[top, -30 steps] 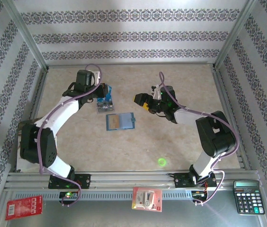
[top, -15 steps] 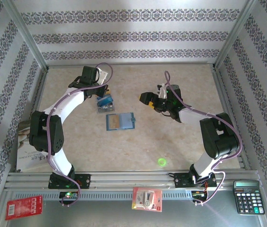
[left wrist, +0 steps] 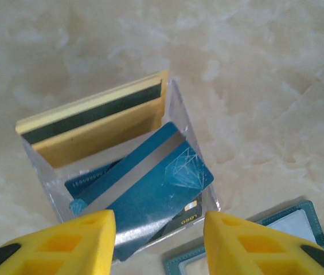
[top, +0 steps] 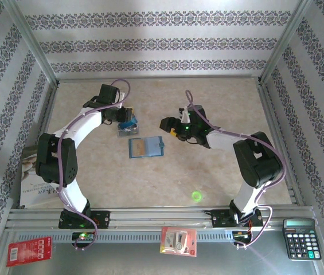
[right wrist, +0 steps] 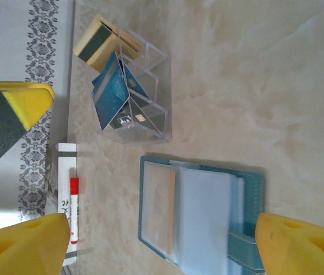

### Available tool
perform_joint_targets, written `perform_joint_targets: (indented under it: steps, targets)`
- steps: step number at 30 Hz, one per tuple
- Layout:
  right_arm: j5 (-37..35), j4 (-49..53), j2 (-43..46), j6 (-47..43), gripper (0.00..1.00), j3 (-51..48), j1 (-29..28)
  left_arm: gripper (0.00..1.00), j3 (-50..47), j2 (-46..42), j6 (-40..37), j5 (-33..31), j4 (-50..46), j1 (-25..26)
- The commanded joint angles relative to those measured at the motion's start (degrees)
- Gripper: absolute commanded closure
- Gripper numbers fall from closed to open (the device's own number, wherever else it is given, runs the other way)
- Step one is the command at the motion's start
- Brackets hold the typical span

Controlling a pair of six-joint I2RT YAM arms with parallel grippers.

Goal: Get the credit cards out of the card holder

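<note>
The left gripper (left wrist: 160, 243) hung partly open and empty, just above the blue cards (left wrist: 150, 183) and gold card (left wrist: 93, 129) leaning in a clear stand (left wrist: 186, 123). The holder (top: 145, 147) lay open just beside that stand. The right gripper (top: 167, 124) hovered near the holder's right side, wide open and empty.

You have one card holder (top: 145, 147) with one tan card (right wrist: 157, 209) showing inside. One clear box (right wrist: 150, 69) at its 11 o'clock carries four cards you can count for certain: one gold card (left wrist: 93, 123), two blue cards (left wrist: 156, 183) and one dark card (left wrist: 184, 216). Two red-and-white packets (top: 28, 251) (top: 178, 241) lie at the counter's 7 and 6 o'clock, and one calculator (top: 301, 237) at 5.
</note>
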State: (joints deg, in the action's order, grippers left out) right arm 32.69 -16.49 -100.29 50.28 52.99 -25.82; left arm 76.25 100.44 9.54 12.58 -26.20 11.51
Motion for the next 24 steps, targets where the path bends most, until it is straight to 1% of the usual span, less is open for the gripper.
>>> perform_joint_targets:
  steps: [1,4,7,11,16,19,24]
  targets:
    - [-4.5,0.3,-1.8,6.3,0.17,2.9,-3.4,0.52,0.2,1.1,6.4,1.2,-3.2,-2.1]
    - [-7.3,-1.9,-3.3,11.0,0.18,3.5,-6.1,0.46,-0.7,0.5,8.7,0.7,-3.0,-3.9]
    - [-8.8,-2.6,-4.7,13.3,0.18,4.7,-8.1,0.42,-4.1,-1.1,11.8,3.1,0.4,-6.0]
    - [-10.3,-3.0,-6.0,15.9,0.18,6.5,-9.9,0.40,-8.3,-2.8,14.8,6.3,4.4,-7.7]
    - [-12.5,-4.6,-7.2,20.6,0.21,8.1,-11.6,0.40,-12.4,-2.8,18.0,9.5,9.7,-8.4]
    - [-13.5,-4.8,-7.4,21.1,0.22,8.9,-12.1,0.39,-13.5,-2.1,19.1,12.1,12.6,-8.4]
    - [-14.2,-4.6,-7.2,20.9,0.22,9.5,-12.3,0.34,-15.4,-1.9,19.9,15.3,16.5,-8.4]
